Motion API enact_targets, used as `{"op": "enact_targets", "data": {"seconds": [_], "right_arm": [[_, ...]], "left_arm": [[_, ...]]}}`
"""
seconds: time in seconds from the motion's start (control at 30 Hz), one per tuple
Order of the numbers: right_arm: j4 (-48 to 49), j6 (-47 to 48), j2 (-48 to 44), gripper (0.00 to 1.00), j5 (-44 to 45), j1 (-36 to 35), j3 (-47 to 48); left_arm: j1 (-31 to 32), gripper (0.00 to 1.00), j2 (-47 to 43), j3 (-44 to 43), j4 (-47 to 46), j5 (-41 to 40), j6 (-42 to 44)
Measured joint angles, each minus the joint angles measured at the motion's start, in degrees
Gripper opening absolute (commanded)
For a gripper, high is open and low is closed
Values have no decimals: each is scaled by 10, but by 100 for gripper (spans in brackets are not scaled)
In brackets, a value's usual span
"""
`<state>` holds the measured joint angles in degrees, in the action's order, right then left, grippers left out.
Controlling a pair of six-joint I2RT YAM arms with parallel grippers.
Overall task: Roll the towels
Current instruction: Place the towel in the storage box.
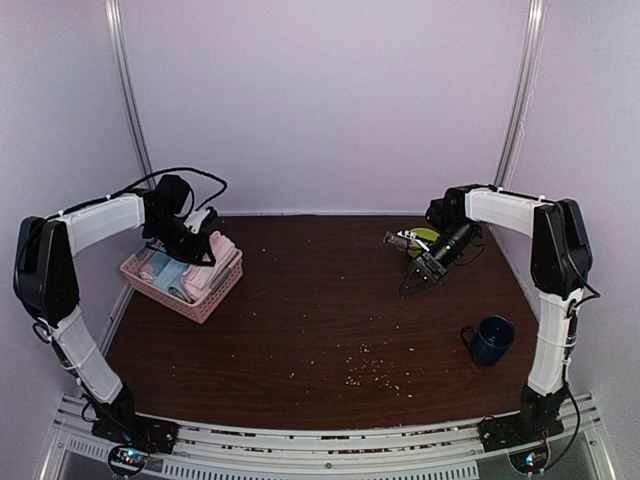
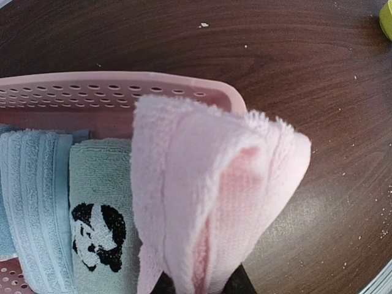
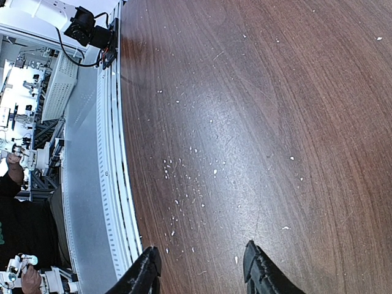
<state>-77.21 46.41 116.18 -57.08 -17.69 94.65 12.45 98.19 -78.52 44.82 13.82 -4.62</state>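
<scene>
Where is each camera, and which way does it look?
Top: high behind the robot, looking down at the table; left arm, right arm show.
Left wrist: on the left gripper, looking past its fingertips at the gripped pink towel and pink basket.
Right wrist: on the open right gripper, looking down at the table; its fingers show.
Shared: top and left wrist show the pink basket.
</scene>
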Motion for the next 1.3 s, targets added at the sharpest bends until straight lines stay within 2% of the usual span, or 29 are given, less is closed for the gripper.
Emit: {"op": "enact_targets", "data": {"seconds": [0.4,0.87,1.03,1.3], "right_arm": [[0,3,0,48,0,0,-2],[0,3,0,47,0,0,-5],[0,4,0,47,0,0,-5],[0,4,5,47,0,0,-7]], "left_arm": [[-3,0,20,0,0,2,0],[-16,0,103,1,-22,15,0],[-3,0,99,9,-37,-47,-5],[59,0,77,48,-74,-198,-26]]}}
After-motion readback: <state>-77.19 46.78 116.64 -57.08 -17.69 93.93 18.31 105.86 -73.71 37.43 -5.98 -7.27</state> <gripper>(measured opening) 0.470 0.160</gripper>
